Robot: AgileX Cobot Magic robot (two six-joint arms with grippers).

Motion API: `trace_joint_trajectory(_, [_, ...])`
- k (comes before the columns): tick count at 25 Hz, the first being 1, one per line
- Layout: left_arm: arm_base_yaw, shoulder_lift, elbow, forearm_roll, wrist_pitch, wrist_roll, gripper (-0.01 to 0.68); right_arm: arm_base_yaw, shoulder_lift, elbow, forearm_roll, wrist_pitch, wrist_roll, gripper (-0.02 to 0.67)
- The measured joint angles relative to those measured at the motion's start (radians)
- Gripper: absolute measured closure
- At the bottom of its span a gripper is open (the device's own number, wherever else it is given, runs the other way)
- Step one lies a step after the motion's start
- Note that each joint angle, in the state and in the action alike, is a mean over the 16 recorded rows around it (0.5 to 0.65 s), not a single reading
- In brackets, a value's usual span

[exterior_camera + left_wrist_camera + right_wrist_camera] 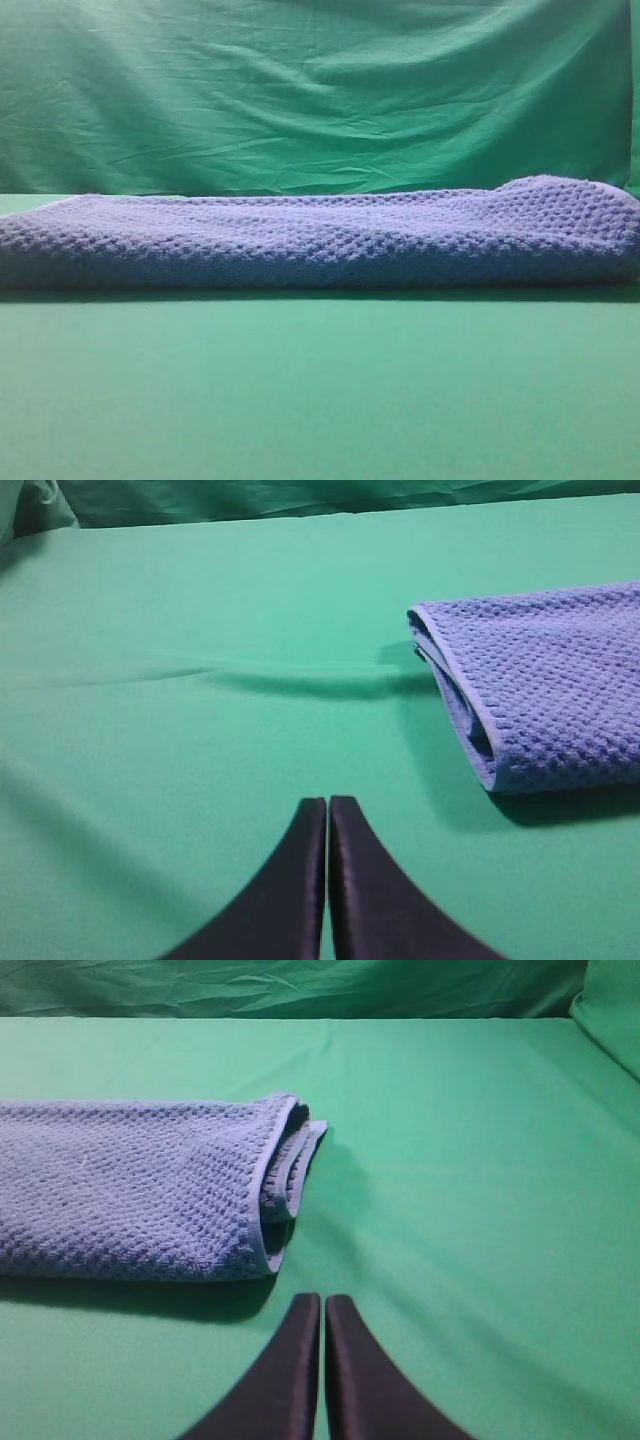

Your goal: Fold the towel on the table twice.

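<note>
Wrinkled green backdrop cloth (300,90) hung behind the smooth green counter (320,400), where the thick blue-grey waffle towel (320,240) lay folded; left tool (328,805) and right tool (322,1302) stood closed, empty, near its layered ends; squaring those edges looked the sensible finish

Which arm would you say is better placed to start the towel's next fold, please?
Marginally the right: its shut gripper sits nearer the towel's layered end than the shut left gripper does to its end. Both hang above bare table, touching nothing.
</note>
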Motion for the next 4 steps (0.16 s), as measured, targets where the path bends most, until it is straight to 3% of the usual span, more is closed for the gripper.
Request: trace_joint_trajectory(4, [0.000, 0.000, 0.000, 0.000, 0.000, 0.000, 0.673, 0.000, 0.000, 0.000, 0.000, 0.000, 0.000, 0.649])
